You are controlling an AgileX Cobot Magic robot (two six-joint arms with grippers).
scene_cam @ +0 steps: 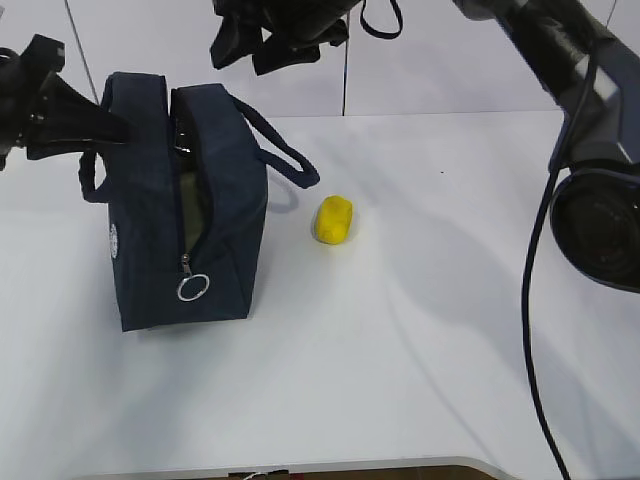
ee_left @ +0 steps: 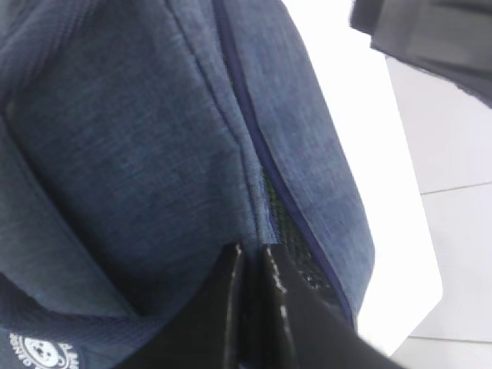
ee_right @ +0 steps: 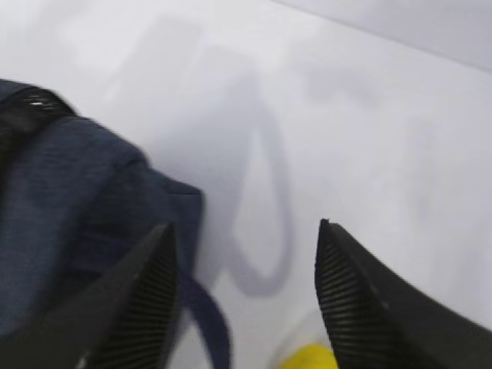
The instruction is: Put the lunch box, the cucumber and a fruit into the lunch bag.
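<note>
Left gripper [ee_left: 250, 265] clenched on the lunch bag [scene_cam: 185, 205] edge; right gripper [ee_right: 244, 296] part open, high and to the left of the fruit [scene_cam: 333, 220] — next, descend and grasp it

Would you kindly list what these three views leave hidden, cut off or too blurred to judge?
- Inside of the dark navy fabric lunch bag: exterior view shows only a dark slit; whether the lunch box or cucumber is in there cannot be told.
- Small bright yellow fruit: right wrist view's bottom edge cuts it to a blurred sliver.
- Left gripper: its closed fingers meet the bag's fabric; left wrist view does not show what they pinch.
- Round white logo: too small.
</note>
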